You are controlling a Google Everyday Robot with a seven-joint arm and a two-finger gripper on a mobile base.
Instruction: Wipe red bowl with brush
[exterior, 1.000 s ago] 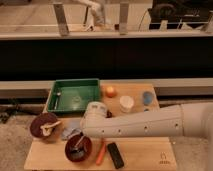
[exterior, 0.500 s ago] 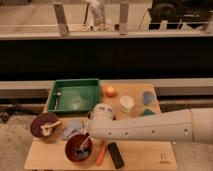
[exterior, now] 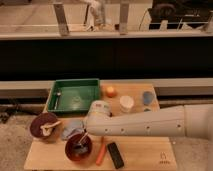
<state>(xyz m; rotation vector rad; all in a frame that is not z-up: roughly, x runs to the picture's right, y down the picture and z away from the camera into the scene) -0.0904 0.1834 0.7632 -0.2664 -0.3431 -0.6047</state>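
The red bowl [exterior: 78,147] sits near the front left of the wooden table [exterior: 145,155], right below the end of the robot's arm. The gripper [exterior: 89,134] hangs over the bowl's right rim, and the brush [exterior: 79,143] slants from it down and left into the bowl. The coming wipe turns on that slant.

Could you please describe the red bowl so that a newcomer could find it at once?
On the wooden table, look at the front left, below the green tray. The red bowl sits under the gripper, its dark red much like that of the bowl to its left.
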